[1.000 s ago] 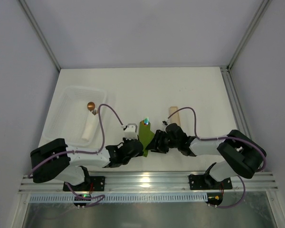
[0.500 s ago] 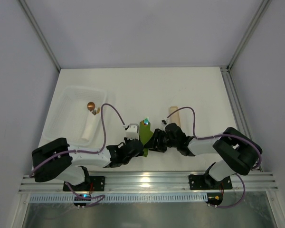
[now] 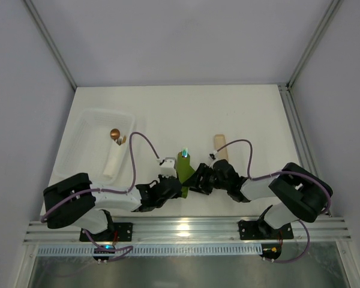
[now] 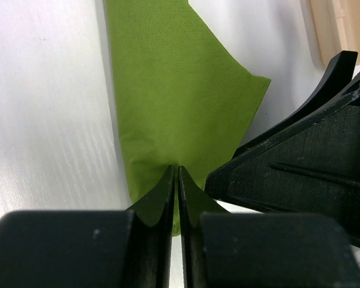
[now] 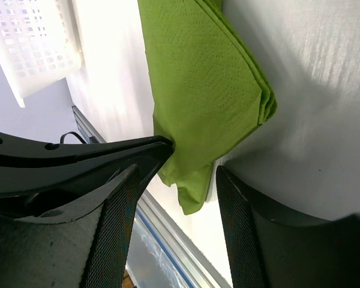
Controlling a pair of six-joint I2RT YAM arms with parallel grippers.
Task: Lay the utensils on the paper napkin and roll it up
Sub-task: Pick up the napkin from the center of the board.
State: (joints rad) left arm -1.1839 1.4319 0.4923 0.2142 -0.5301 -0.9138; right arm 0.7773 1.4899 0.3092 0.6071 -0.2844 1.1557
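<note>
Already folded into a narrow strip, the olive-green paper napkin lies on the white table between the two arms, its long axis running from the near edge toward the far side. A shiny iridescent green-purple metal utensil pokes its tip out of the strip's far end; whether anything else is wrapped inside cannot be told.

The left gripper has its jaws pressed together on the napkin's near end, the paper puckering at the tips. The right gripper stands with its jaws apart, straddling the same near corner from the right without gripping it, with a loose layered edge jutting out on its side. Both grippers crowd that near end, just beside each other, so the strip extends away from both. The left, clamped on, looks like the anchor. The right appears better placed to turn the open flap leftward across the long axis.

Just beyond the right arm lies a pale beige flat stick. Well to the left sits a translucent white plastic tray holding a rolled white napkin with a copper-coloured spoon head and fork tines sticking out of its far end.
</note>
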